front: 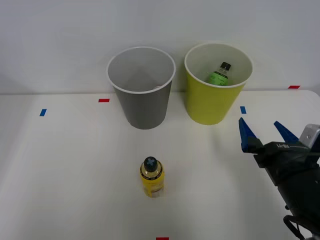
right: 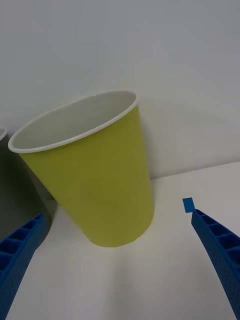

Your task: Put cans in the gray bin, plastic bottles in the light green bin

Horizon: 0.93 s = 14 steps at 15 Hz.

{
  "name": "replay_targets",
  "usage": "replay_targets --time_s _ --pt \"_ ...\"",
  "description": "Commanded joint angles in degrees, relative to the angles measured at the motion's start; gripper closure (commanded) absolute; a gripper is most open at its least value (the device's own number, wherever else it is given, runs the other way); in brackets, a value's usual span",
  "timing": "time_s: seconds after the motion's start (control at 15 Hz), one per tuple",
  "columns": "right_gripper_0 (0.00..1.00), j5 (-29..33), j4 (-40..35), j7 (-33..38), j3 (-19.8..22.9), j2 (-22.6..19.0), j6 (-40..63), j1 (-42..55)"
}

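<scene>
Yellow plastic up front: the stubby yellow bottle (front: pixel 151 177) with the black cap is standing upright on the white table (front: pixel 65 170), out in the open near the front edge, well apart from both bins and from the arm. Off on the right side of the table the right gripper (front: pixel 265 132) hangs over the surface with its blue ribbed fingers (front: pixel 246 134) spread wide, nothing between them and not touching anything; from the wrist camera you see the two fingers at the corners with the lime bin sitting in the gap further ahead. Going back from there, the light green bin (front: pixel 212 102) stands upright near the wall, just beyond the gripper, and it's got the green-label bottle (front: pixel 219 74) inside, black cap pointing up and leaning against the white inner wall. Right next to it on its left, close but not touching, is the gray bin (front: pixel 144 105), also upright, and I can't see anything in it, just white inside. A few little red and blue tape marks (front: pixel 243 109) are stuck on the table around them.
</scene>
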<state>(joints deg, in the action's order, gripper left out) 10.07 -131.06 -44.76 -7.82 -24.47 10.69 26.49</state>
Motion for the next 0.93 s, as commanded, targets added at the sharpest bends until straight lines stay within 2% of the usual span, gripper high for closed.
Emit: replay_targets --time_s 0.07,0.2,0.47,0.6,0.73,0.93 --pt "0.0 3.38 0.02 -0.59 -0.44 0.21 -6.92 7.08" --pt "0.0 6.63 1.78 -0.85 -0.44 1.7 -12.1 9.98" --pt "0.0 10.76 17.77 -2.52 2.2 9.79 -33.81 8.84" --pt "0.0 13.75 22.34 -10.43 4.4 13.13 -38.82 8.93" --pt "0.0 9.97 26.82 -21.86 4.4 14.89 -42.16 9.02" --pt "0.0 8.12 28.05 -31.26 3.78 17.79 -44.09 11.65"
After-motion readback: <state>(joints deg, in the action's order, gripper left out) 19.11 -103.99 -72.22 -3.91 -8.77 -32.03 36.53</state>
